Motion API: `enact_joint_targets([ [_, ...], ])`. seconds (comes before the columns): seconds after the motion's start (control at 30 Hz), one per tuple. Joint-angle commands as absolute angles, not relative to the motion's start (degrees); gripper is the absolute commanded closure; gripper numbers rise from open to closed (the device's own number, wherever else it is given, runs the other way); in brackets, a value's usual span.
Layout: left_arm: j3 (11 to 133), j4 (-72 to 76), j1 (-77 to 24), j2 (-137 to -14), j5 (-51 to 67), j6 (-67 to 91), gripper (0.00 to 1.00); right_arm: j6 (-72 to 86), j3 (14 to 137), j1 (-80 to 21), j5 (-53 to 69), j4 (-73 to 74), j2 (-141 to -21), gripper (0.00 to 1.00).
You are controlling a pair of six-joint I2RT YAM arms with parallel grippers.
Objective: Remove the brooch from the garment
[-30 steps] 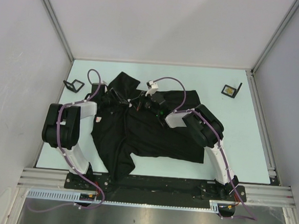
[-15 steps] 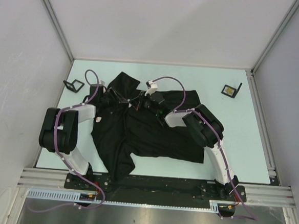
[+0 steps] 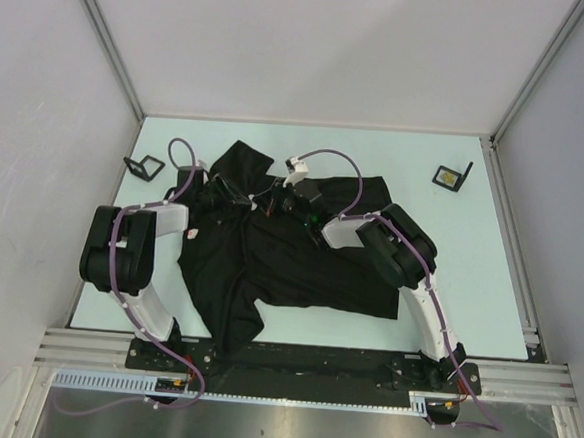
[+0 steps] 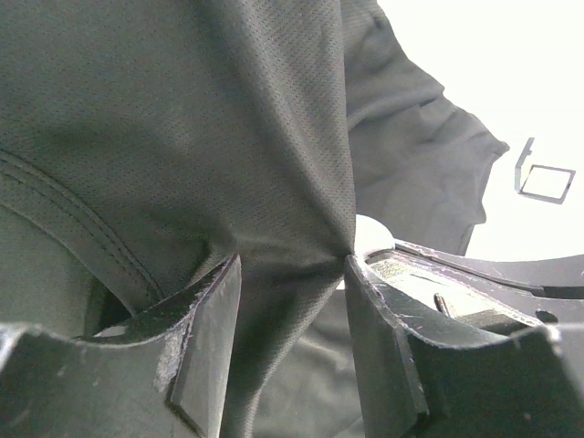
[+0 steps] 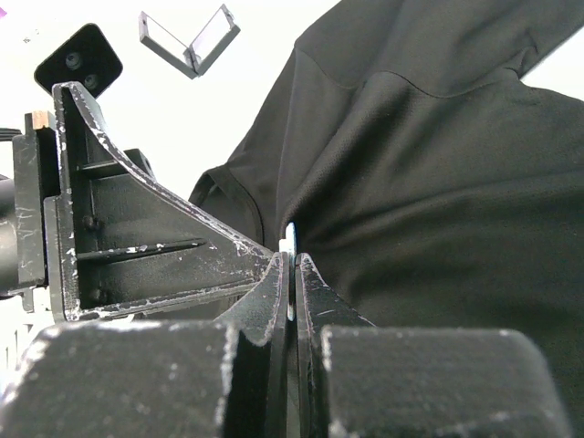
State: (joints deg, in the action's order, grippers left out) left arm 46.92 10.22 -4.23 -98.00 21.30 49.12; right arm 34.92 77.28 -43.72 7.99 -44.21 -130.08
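Shirt (image 3: 299, 265) lies spread mid-worktop (image 3: 467, 291). Brooch (image 5: 288, 239), a pale sliver at the shirt's far-left part, appears pinched in the closed R gripper (image 5: 292, 260). L gripper (image 4: 292, 265) is open astride tented cloth, touching R. Judgement: R should pull away from L.

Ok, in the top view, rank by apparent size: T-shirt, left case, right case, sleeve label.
1. T-shirt
2. left case and right case, too alike to rank
3. sleeve label

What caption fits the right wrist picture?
Right gripper pinches a small pale piece at the black shirt.
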Motion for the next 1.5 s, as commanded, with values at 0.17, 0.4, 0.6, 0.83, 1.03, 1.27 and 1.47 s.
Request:
enact_joint_targets([
  [0.17, 49.7, 11.6, -4.3, -99.3, 21.0, 49.0, 0.45, 35.2, 79.1, -44.4, 9.6, -47.5, -129.5, 1.0],
  [0.4, 50.7, 9.8, -4.6, -100.4, 20.4, 48.7, 0.45, 34.4, 79.2, -45.4, 9.6, -47.9, -129.4, 1.0],
  [0.6, 52.2, 6.3, -5.6, -100.8, 18.7, 46.9, 0.47, 34.7, 79.2, -45.6, 10.3, -49.3, -129.1, 1.0],
  [0.83, 52.4, 4.7, -6.2, -101.3, 17.4, 45.9, 0.53, 35.7, 79.3, -46.0, 11.8, -52.6, -129.3, 1.0],
  [1.03, 52.2, 2.3, -6.2, -100.5, 15.6, 44.5, 0.64, 35.7, 78.7, -46.2, 10.9, -55.2, -128.9, 1.0],
  [1.27, 52.0, 2.0, -5.3, -101.3, 15.6, 44.6, 0.75, 36.6, 75.3, -45.6, 10.3, -59.2, -127.1, 1.0],
  [1.47, 53.1, -1.5, -4.5, -96.5, 12.5, 43.0, 0.66, 33.7, 75.1, -45.9, 7.1, -54.9, -126.2, 1.0],
])
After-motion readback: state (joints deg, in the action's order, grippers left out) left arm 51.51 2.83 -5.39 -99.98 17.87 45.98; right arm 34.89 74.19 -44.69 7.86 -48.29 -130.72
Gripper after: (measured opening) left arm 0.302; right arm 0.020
